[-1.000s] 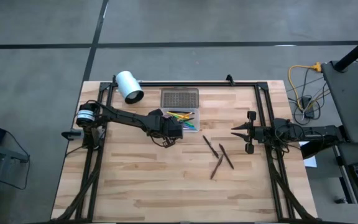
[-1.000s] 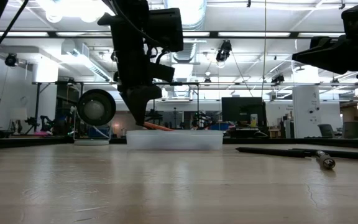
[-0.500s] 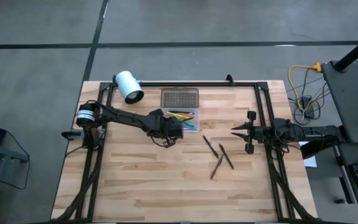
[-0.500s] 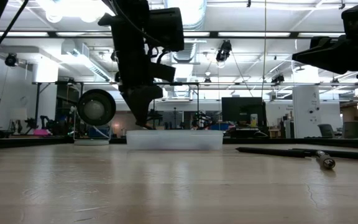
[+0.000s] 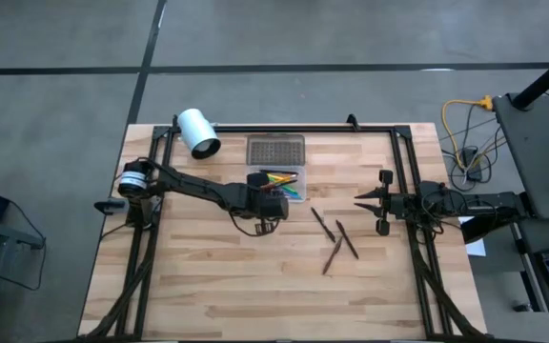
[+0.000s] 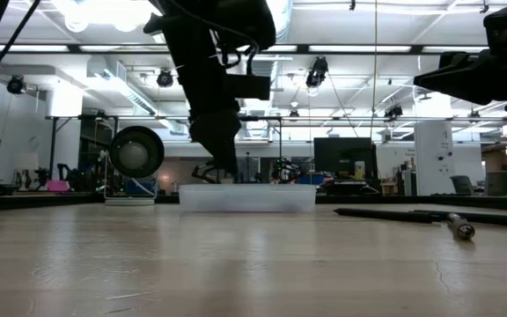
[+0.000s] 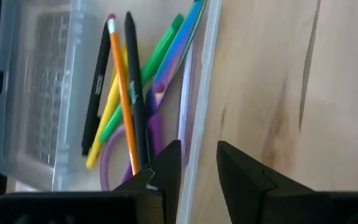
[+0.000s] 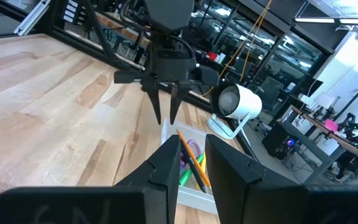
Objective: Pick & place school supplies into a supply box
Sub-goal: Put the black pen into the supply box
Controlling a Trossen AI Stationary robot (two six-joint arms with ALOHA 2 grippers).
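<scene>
The supply box [image 5: 276,182] is a clear case on the far middle of the table, its dotted grey lid [image 5: 275,151] lying flat behind it. Inside lie green, yellow, orange, blue and black pens [image 7: 126,106] and the purple-handled scissors [image 7: 154,118]. Three dark pens [image 5: 335,240] lie flat on the wood to the box's right and nearer. My left gripper [image 7: 197,155] hangs open, pointing down, above the box's near wall [image 7: 199,93], holding nothing. My right gripper [image 5: 362,201] waits open at the table's right side, raised and pointing left.
A white lamp with a cylindrical head stands on its base at the far left corner. A black frame rail [image 5: 284,127] runs along the far edge, with side rails at the left and right. Bare wood [image 5: 255,286] stretches across the near half of the table.
An orange pencil that slanted up over the box rim under my left gripper a second ago has dropped out of the low view into the box. My left gripper has since shifted a little toward the table's right and near edge. The right arm has kept still.
</scene>
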